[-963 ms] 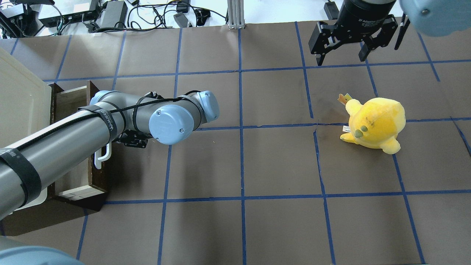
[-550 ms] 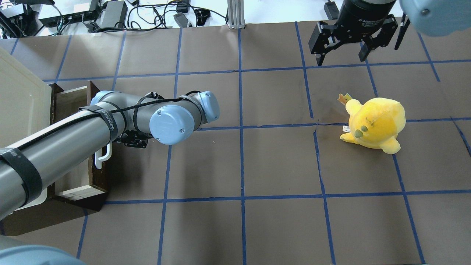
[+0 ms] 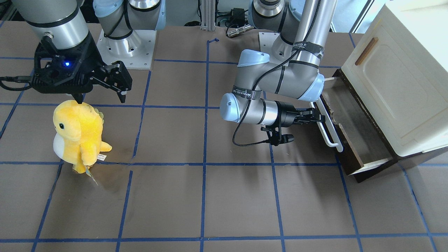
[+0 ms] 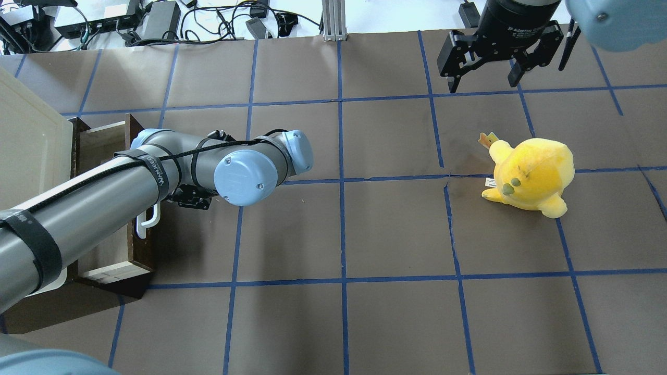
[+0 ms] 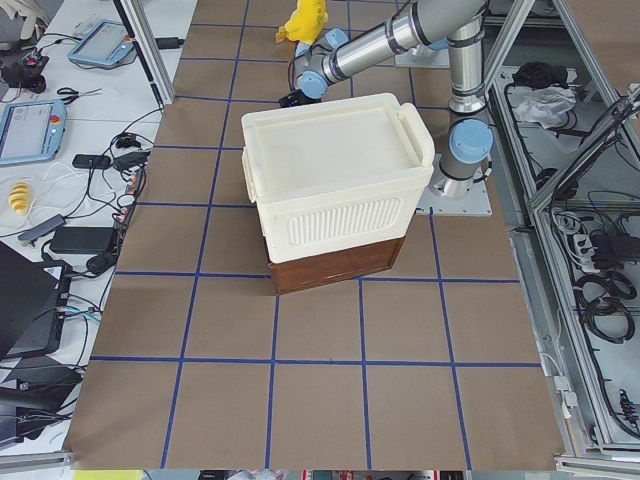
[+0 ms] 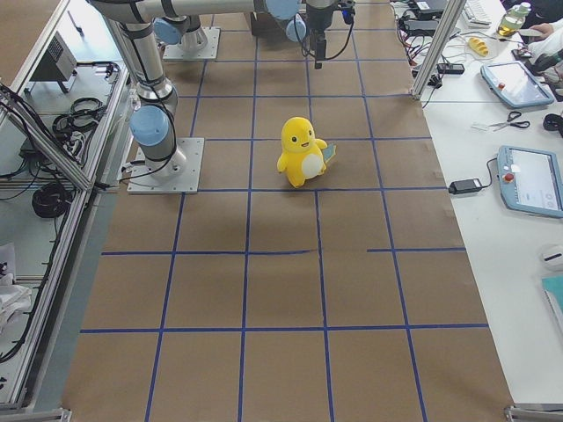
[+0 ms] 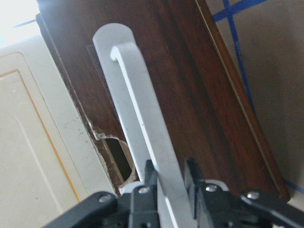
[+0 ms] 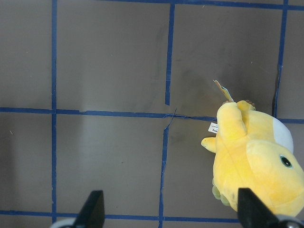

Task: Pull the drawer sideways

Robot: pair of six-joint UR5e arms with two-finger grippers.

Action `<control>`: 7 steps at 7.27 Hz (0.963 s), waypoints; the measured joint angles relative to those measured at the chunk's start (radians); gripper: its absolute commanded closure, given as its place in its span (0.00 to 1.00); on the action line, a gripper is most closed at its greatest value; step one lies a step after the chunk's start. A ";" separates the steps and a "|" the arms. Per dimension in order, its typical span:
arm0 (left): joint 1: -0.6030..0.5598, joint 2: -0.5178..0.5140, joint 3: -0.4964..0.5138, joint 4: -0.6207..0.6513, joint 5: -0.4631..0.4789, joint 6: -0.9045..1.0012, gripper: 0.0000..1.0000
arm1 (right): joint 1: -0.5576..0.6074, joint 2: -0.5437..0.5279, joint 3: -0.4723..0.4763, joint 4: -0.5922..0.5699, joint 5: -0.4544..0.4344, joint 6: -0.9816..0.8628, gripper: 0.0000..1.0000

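Note:
The dark brown drawer (image 3: 351,151) is part-way out of the base under the cream cabinet (image 3: 395,91), its pale inside showing. Its long white bar handle (image 3: 330,134) runs along the front. My left gripper (image 3: 316,117) is shut on this handle near its middle. In the left wrist view both fingers (image 7: 142,190) clamp the white handle (image 7: 137,104) in front of the drawer front (image 7: 199,85). In the overhead view the drawer (image 4: 147,255) is at the left and my forearm hides the left gripper. My right gripper (image 4: 483,83) is open and empty, far off.
A yellow plush toy (image 4: 531,174) stands on the brown paper below the right gripper (image 3: 99,96); it also shows in the right wrist view (image 8: 256,161). The cream cabinet has a small brown handle (image 3: 365,51). Cables lie beyond the table's far edge (image 4: 208,21).
My left arm has shifted slightly to the right with the white handle in its grip, and the drawer has come out a little further. The right arm has not moved.

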 measured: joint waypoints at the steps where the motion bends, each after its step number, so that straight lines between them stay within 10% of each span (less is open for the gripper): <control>1: -0.004 -0.001 0.005 0.000 -0.001 0.000 0.87 | 0.000 0.000 0.000 0.000 0.000 -0.001 0.00; 3: -0.010 -0.001 0.014 -0.002 -0.002 0.000 0.08 | 0.000 0.000 0.000 0.000 0.000 0.000 0.00; 7: -0.011 0.004 0.016 -0.002 -0.008 -0.002 0.00 | 0.000 0.000 0.000 0.000 0.000 0.000 0.00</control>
